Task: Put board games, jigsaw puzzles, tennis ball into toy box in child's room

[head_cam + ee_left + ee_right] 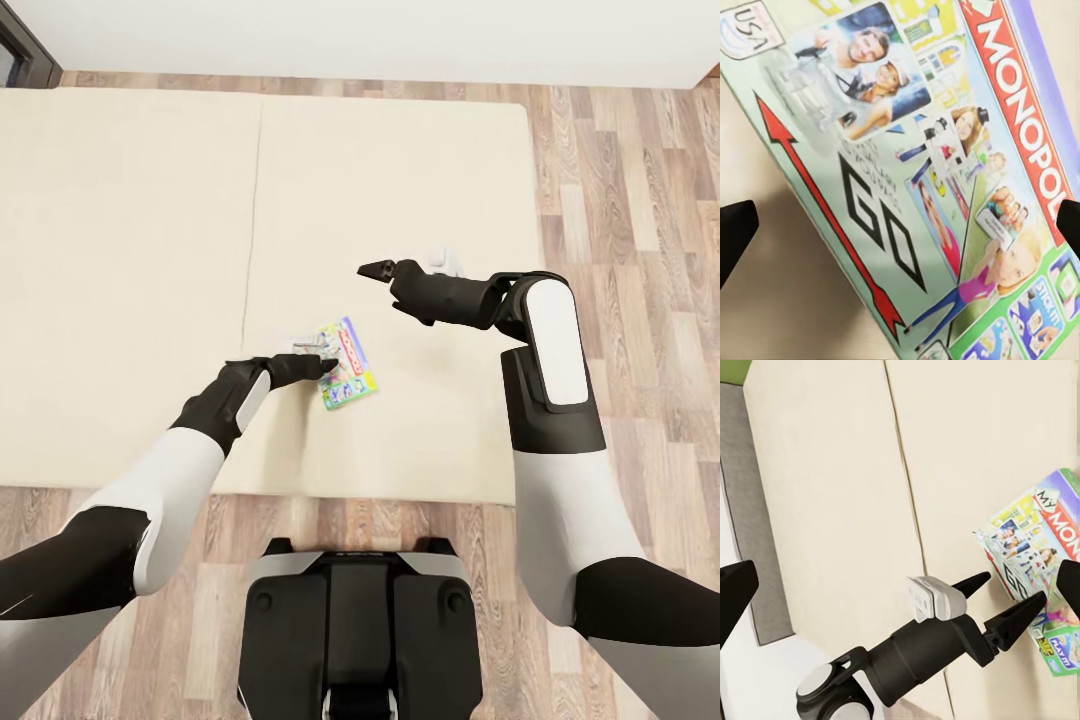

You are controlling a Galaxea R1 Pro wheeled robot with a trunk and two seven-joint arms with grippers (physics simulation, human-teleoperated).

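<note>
- The bed (130, 280) fills most of the head view — a wide, plain beige mattress with a seam running down it, wooden floor (640, 200) to the right and in front
- One board game (345, 363) lies flat on the mattress near the bed's front edge, just right of the seam; it is a white-green box with a red "Monopoly" logo along one side
- In the left wrist view the same board game (922, 180) is seen from close above, tilted across the picture, with a red arrow, the word "GO" and printed figures on its lid
- The left pincer (325, 366) is at the box's left edge, its dark fingers pointing right over the lid; the right wrist view shows the two fingertips (975, 582) parted, one at the box's edge and the other over its lid, so the pincer is open and has hold of nothing
- In the left wrist view its fingertips (733, 232) show as dark shapes at either side, well apart, with the box between them
- The right pincer (377, 269) hangs above the mattress beyond and to the right of the box, pointing left; whether it is open or closed I cannot tell from the head view
- In the right wrist view the board game (1039, 562) lies at the side, with the bed's grey frame (754, 525) down the left side
- The robot's dark base (360, 630) stands on the floor just in front of the bed
</note>
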